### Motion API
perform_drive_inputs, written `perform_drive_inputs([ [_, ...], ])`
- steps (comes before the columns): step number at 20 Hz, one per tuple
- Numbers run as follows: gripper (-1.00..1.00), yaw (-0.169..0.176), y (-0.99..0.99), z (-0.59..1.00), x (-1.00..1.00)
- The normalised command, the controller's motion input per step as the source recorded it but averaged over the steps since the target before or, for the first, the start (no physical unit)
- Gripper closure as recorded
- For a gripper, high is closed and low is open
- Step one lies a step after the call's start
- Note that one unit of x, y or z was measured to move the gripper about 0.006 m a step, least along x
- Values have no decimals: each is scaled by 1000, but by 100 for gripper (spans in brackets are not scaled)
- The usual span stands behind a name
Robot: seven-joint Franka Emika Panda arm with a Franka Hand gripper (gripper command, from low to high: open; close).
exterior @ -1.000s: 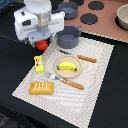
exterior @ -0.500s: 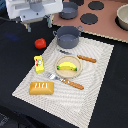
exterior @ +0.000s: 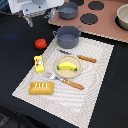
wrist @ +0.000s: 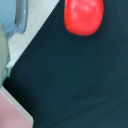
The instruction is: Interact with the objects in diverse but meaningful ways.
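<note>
Dark tabletop (exterior: 20,65), striped mat (exterior: 95,90), round glossy tomato (exterior: 41,43)

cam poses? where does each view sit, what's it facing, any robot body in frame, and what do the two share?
Exterior view: off the arm, raised, looking down at the striped mat with banana, bread loaf, yellow packet and pot; white arm body shows at the upper left edge, jaws not clearly seen.
Wrist view: on the wrist, facing down at the dark table; a gripper finger visible at the left edge.
Shared: the tomato and a mat corner.
</note>
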Motion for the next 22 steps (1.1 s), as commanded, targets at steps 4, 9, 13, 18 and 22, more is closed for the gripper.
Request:
perform_drive_inputs([
  [4,-100,54,801,86,274],
  [9,-100,26,821,158,413],
  [13,-100,49,695,31,253],
  [18,-100,61,557,0,121],
  [22,-100,17,539,0,19],
])
